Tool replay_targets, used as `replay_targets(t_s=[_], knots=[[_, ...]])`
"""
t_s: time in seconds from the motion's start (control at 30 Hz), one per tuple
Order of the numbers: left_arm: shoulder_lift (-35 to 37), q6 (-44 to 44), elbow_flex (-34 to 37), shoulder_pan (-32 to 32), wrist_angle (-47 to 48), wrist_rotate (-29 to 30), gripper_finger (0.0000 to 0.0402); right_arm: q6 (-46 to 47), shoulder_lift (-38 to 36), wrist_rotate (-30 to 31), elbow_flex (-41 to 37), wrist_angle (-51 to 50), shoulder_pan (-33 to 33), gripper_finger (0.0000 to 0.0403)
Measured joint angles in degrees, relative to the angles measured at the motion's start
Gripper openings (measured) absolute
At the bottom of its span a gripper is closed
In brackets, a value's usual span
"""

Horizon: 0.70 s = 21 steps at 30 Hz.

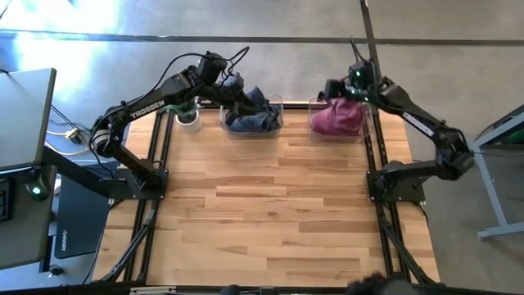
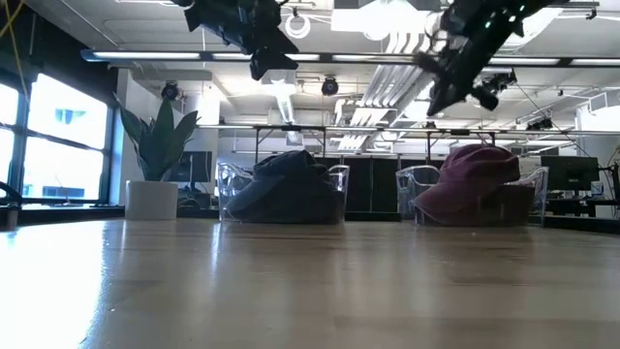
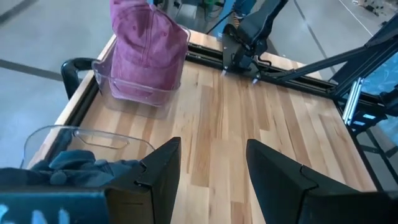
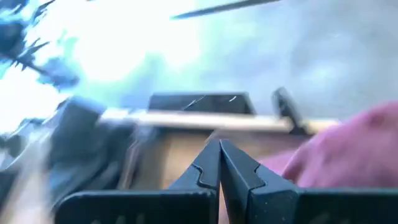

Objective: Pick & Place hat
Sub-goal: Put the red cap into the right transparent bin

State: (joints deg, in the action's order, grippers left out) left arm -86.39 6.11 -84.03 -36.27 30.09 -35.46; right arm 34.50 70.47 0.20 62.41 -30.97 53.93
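Right end effector (image 4: 219, 163), pressed together and empty, hovers above the maroon hat (image 1: 337, 117) in its clear bin (image 1: 361, 135); left end effector (image 3: 212, 168) waits spread.

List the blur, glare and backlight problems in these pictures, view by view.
Right wrist view: motion-smeared, with a blown-out white glare patch; only the shut jaws and the maroon hat read. Low view: bright ceiling lights leave both arms as dark silhouettes, and the right arm is smeared. High view: a pale glare streak crosses the floor. Left wrist view: sharp and evenly lit.
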Motion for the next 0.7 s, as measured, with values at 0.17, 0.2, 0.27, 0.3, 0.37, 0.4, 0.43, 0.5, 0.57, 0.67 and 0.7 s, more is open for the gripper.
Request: replay_targets(t_s=[0.17,0.2,0.27,0.3,0.37,0.4,0.43,0.5,0.57,0.67,0.7], knots=[[0.0,-0.62,-0.01,0.02,0.87,0.06,0.0178,-2.93,9.02,8.75,-0.09,1.33,6.63,0.0001],[0.0,-0.63,0.0,0.02,1.33,0.3,0.0178,-3.03,10.4,9.49,-0.09,0.16,7.8,0.0001],[0.0,-0.73,0.0,0.02,2.39,0.94,0.0178,-3.17,12.15,8.18,-0.09,-3.68,9.79,0.0001],[0.0,-0.76,0.0,0.02,2.85,1.29,0.0178,-3.64,12.72,6.81,-0.09,-6.35,10.52,0.0001],[0.0,-0.75,-0.01,0.02,4.18,1.85,0.0178,-6.74,13.39,5.84,-0.15,-11.22,10.54,0.0001],[-0.02,-0.77,0.0,0.02,4.5,2.08,0.0178,-7.51,13.43,6.01,-0.34,-12.23,10.05,0.0001],[-0.02,-0.76,0.0,0.02,4.74,2.4,0.0178,-7.56,13.45,6.53,-0.41,-13.0,9.36,0.0],[-0.02,-0.45,0.0,0.02,4.26,3.09,0.0178,-7.88,13.92,8.17,-0.42,-14.13,8.35,0.0],[-0.02,0.08,0.0,0.02,3.21,3.47,0.0178,-7.76,15.16,10.43,-0.44,-14.43,7.79,0.0],[-0.02,0.93,-0.01,-0.07,1.44,3.47,0.0178,-9.35,17.51,12.52,-0.44,-16.73,6.98,0.0],[-0.02,0.96,0.0,-0.07,1.07,3.44,0.0178,-10.41,18.56,12.6,-0.44,-17.82,6.66,0.0]])
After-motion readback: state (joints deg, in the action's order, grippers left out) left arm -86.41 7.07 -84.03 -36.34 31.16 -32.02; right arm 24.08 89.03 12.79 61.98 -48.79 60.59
